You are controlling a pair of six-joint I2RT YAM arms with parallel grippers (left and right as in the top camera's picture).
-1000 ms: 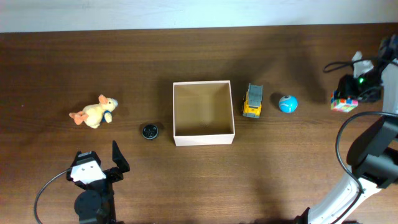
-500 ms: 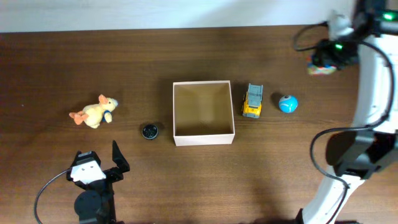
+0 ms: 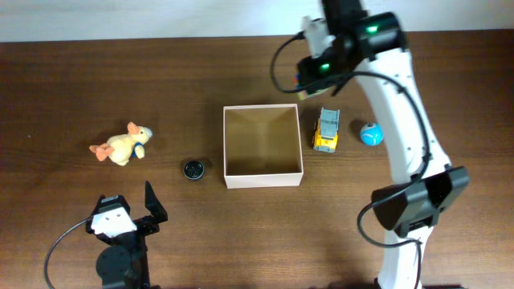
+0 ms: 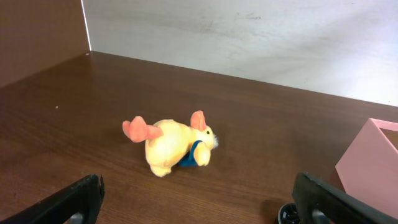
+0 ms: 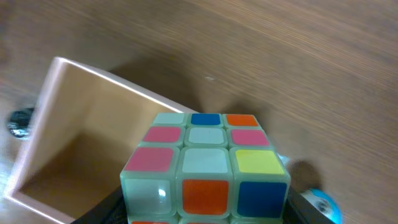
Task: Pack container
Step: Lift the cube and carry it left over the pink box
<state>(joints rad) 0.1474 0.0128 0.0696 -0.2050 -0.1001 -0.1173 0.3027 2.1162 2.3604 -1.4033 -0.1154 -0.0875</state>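
Note:
The container is a square white box with a tan inside at the table's middle; nothing shows inside it. It also shows in the right wrist view and the left wrist view. My right gripper is shut on a colourful puzzle cube and holds it in the air above the box's back right corner. My left gripper is open and empty near the front left edge, with its body in the overhead view.
A yellow animal plush lies at the left. A small black round piece sits left of the box. A yellow toy truck and a blue ball lie right of it.
My right arm has carried the puzzle cube from the far right edge leftward and back to above the box's back right corner. The left arm has not moved.

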